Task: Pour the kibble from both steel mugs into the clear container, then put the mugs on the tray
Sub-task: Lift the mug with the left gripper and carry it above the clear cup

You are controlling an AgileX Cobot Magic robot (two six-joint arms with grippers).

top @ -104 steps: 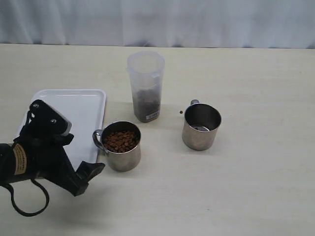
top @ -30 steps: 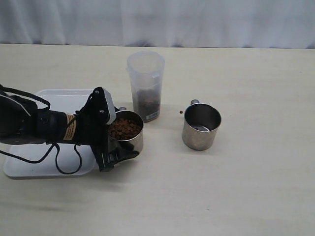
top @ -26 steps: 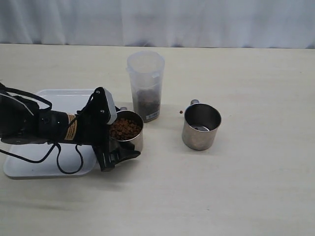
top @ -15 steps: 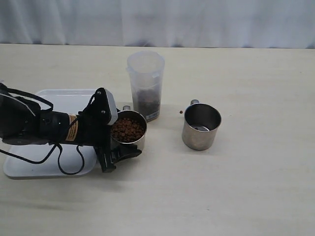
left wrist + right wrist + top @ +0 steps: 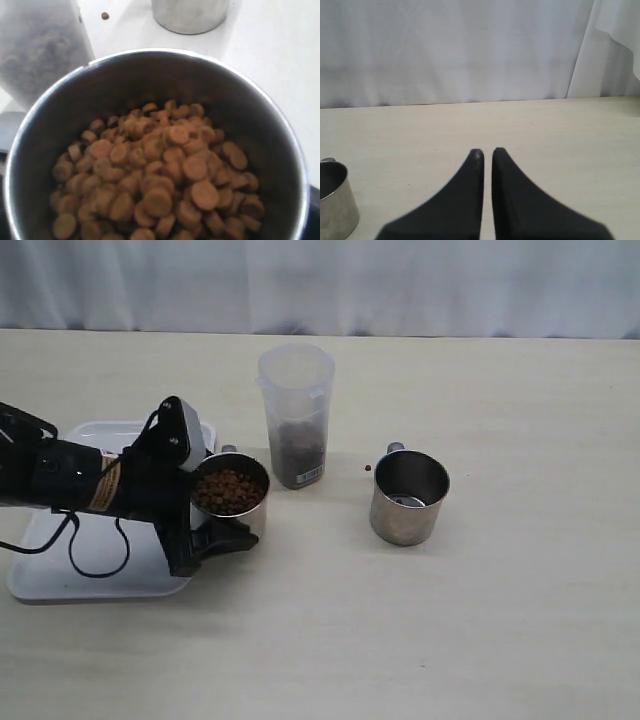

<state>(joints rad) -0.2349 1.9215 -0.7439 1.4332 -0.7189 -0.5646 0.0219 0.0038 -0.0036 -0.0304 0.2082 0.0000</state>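
Note:
My left gripper point(image 5: 212, 502) is shut on a steel mug point(image 5: 250, 523) and holds it lifted and tilted beside the tray's point(image 5: 105, 432) right edge. Brown kibble point(image 5: 228, 490) fills this mug point(image 5: 165, 54), and the kibble point(image 5: 155, 175) takes up most of the left wrist view, hiding the jaws. The clear container point(image 5: 296, 390) stands behind, with kibble point(image 5: 298, 452) in its lower part. The second steel mug point(image 5: 408, 502) stands upright to the right and looks nearly empty. My right gripper point(image 5: 486, 151) is shut on nothing, and it is outside the exterior view.
One stray pellet point(image 5: 368, 468) lies on the table between the clear container and the second mug. The left arm and its cable lie over the white tray. The second mug point(image 5: 335, 202) shows at the edge of the right wrist view.
The left gripper closed on the full mug and lifted it; in the last half second it carried the mug left, away from the container.

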